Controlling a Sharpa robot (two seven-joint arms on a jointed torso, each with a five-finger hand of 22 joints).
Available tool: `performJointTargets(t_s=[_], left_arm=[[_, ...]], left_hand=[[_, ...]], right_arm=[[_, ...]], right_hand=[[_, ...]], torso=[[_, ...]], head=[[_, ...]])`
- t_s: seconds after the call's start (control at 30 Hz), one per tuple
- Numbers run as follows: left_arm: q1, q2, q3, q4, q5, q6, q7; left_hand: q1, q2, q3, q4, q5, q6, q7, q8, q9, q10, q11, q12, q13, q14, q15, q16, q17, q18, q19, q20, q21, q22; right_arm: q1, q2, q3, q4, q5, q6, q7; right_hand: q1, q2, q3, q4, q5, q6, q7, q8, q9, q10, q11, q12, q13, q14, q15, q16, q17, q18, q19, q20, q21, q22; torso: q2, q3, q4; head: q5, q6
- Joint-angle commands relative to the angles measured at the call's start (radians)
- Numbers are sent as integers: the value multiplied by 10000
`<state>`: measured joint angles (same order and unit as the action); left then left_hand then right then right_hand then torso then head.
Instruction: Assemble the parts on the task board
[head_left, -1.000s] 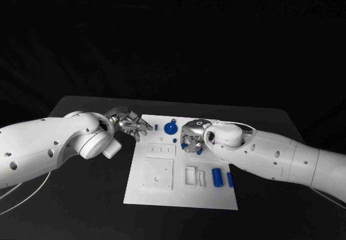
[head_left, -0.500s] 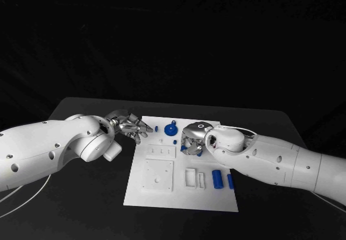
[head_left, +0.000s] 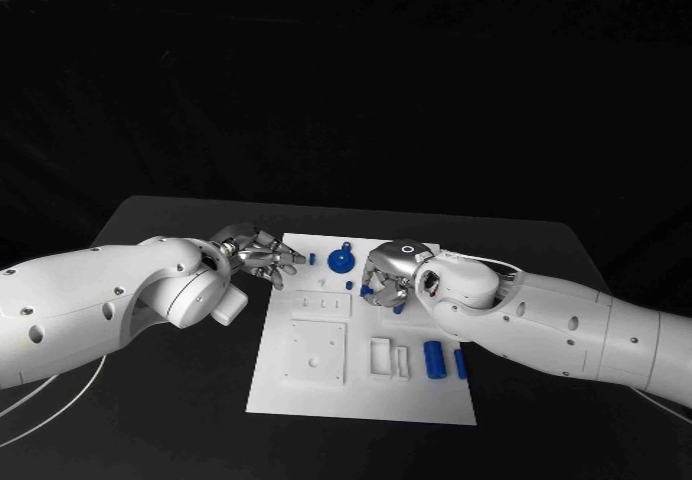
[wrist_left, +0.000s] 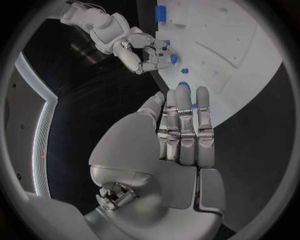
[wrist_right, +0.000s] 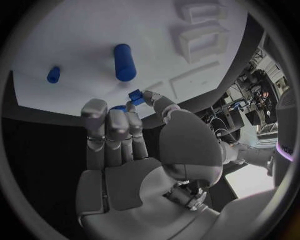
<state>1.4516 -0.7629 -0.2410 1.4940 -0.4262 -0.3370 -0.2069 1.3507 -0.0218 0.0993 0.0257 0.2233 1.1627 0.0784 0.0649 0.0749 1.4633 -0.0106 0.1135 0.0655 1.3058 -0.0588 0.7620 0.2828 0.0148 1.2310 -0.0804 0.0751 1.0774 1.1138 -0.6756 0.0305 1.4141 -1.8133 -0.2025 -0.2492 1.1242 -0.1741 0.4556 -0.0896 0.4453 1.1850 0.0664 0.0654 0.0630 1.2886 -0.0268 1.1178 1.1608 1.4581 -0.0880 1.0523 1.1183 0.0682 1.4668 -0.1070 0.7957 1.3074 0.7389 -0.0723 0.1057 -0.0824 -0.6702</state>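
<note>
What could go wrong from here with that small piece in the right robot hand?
The right robot hand pinches the small blue part only at its fingertips, so it may slip or twist before seating. The left robot hand hovers open by the task board edge, close enough that the hands might collide.

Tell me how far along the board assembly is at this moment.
Early, it seems. The right hand pinches a small blue part over the task board. The left hand hovers at the board's edge holding nothing. Two blue cylinders and a round blue piece lie loose, apparently unplaced.
</note>
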Motion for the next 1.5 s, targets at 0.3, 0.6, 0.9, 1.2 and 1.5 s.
performJointTargets(t_s=[0.3, 0.6, 0.9, 1.2, 1.5], left_arm=[[-46, 263, -3, -89, 1200, 284, -218], [-58, 577, -3, -225, 729, 960, -705], [-68, 819, -1, -333, 203, 1380, -825], [-87, 962, 0, -412, -5, 1607, -842], [-131, 1064, 1, -479, -33, 1716, -784]], left_hand=[[-624, -242, -391, 524, -1366, -369, 33, 1, -79, 368, 31, 184, 21, 250, 4, 268, 172, -113, 232, 32, 7, -18], [-1665, -679, -1422, 2069, -1674, -461, 4, 9, -55, 335, 30, 918, 48, 171, -32, 933, 421, -119, 401, -15, 14, 262], [-1888, -648, -1339, 2375, -1638, -498, 25, 14, -54, 304, 57, 940, 47, 131, -12, 984, 380, -111, 378, 1, -7, 385], [-1901, -179, -1564, 2042, -1536, -883, 120, 24, -61, 205, 108, 944, 48, 82, 23, 1040, 310, -78, 339, 39, -22, 500], [-1464, 504, -1979, 1307, -548, -851, 118, 24, -64, 200, 88, 916, 40, 72, 9, 1074, 277, -89, 318, 27, -26, 552]], right_arm=[[-4, -214, 256, 747, -41, -685, -337], [-3, -257, 446, 1184, -14, -791, -360], [-3, -236, 540, 1486, 31, -866, -356], [-3, -197, 572, 1658, 60, -909, -339], [-3, -168, 587, 1738, 79, -897, -311]], right_hand=[[132, -68, 58, 67, -80, 82, -29, -35, -3, 45, -11, -53, -37, -15, -64, -74, -47, 0, 379, -77, 37, 966], [159, -92, 79, 84, -97, 84, -28, -35, -3, 48, -13, -60, -42, -15, -63, -91, -67, -1, 382, -78, 57, 971], [188, -112, 116, 118, -67, 87, -28, -34, -2, 42, -16, -85, -60, -18, -65, -123, -103, 3, 382, -79, 48, 970], [197, -117, 133, 125, -22, 87, -27, -34, -2, 41, -19, -87, -60, -18, -65, -127, -110, 5, 381, -79, 38, 969], [197, -143, 135, 141, -23, 78, -24, -34, -2, 35, -18, -101, -68, -19, -65, -140, -129, 11, 381, -79, 13, 964]], torso=[[-25, 4, -18], [-41, 2, -44], [-28, 2, -33], [-12, 4, -38], [-19, 1, -32]], head=[[113, 120], [159, 144], [171, 164], [186, 152], [168, 128]])
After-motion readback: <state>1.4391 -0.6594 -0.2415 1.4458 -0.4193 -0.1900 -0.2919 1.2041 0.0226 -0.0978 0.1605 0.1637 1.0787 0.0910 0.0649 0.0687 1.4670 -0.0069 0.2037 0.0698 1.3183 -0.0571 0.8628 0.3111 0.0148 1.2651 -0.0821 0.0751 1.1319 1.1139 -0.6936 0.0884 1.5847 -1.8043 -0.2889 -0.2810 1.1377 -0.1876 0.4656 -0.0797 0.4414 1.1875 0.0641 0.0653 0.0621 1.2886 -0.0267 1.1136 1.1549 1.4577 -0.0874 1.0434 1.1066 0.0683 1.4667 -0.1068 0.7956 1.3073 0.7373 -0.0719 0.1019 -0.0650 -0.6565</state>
